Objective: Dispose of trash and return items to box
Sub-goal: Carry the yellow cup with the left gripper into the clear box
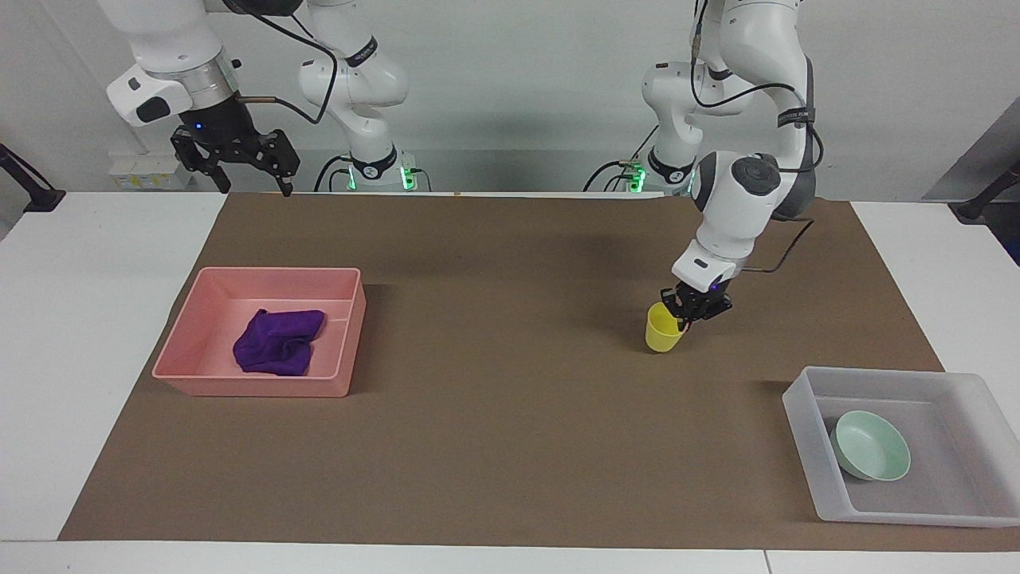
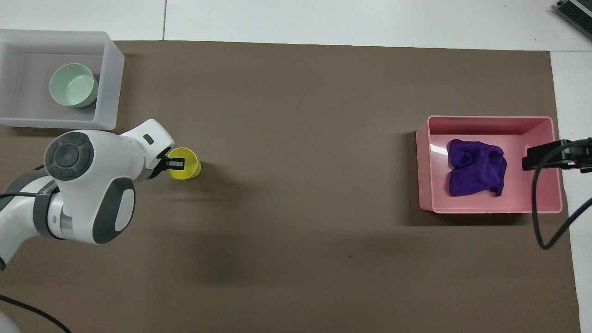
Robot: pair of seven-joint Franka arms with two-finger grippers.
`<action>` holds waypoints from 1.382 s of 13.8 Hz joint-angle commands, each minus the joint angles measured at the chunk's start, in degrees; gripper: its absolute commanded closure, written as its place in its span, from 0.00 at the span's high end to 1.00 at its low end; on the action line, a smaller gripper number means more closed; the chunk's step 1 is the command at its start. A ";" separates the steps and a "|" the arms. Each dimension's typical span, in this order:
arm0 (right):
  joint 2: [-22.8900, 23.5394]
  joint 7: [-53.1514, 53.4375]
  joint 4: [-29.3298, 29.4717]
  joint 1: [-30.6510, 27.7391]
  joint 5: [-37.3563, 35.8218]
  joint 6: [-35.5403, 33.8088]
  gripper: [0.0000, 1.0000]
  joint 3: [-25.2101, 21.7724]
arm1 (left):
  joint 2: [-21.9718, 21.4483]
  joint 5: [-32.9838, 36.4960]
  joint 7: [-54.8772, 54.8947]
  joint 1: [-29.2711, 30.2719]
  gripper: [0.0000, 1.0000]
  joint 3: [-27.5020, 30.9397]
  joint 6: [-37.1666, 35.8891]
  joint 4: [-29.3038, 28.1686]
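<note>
A bright-yellow cup (image 1: 663, 330) (image 2: 185, 164) stands out on the brown mat, between the robots and the box. My left gripper (image 1: 684, 316) (image 2: 175, 163) is shut on the cup's rim, one finger inside and one outside. The mint-green bowl (image 1: 870, 445) (image 2: 73, 85) lies in the translucent box (image 1: 803, 414) (image 2: 109, 83) at the left arm's end. The purple cloth (image 1: 279, 341) (image 2: 476, 168) lies crumpled in the pink bin (image 1: 255, 387) (image 2: 423, 166). My right gripper (image 1: 253, 188) hangs open and empty, high over the table edge by the robots.
A brown mat (image 1: 494, 414) covers the table between the pink bin and the box. White table shows around it. A black cable (image 2: 539, 217) of the right arm hangs by the pink bin's corner.
</note>
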 commanded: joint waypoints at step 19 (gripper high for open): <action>-1.00 2.01 -1.34 0.44 0.55 -0.21 1.00 0.62 | 27.57 0.28 10.67 24.71 0.00 -0.31 -8.40 46.59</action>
